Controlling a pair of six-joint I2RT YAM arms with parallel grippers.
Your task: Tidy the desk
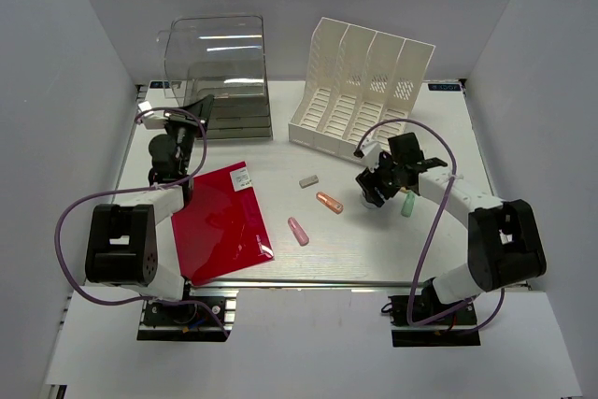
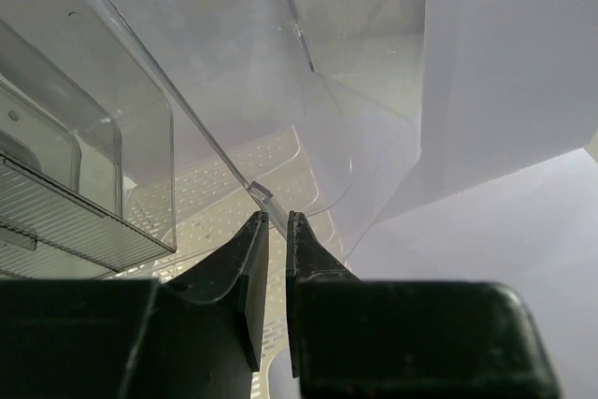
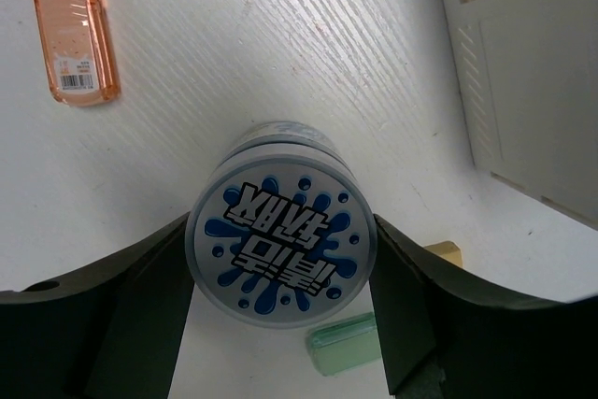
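The white desk holds a red folder, a grey eraser, an orange highlighter, a pink highlighter and a green highlighter. My right gripper is shut on a round grey container with a blue splash label, held over the desk between the orange highlighter and the green one. My left gripper is at the clear plastic drawer box. Its jaws stand nearly closed on a thin clear plastic panel edge of that box.
A white slotted file rack stands at the back right, and its side shows in the right wrist view. The drawer box stands at the back left. A small tan object lies beside the right finger.
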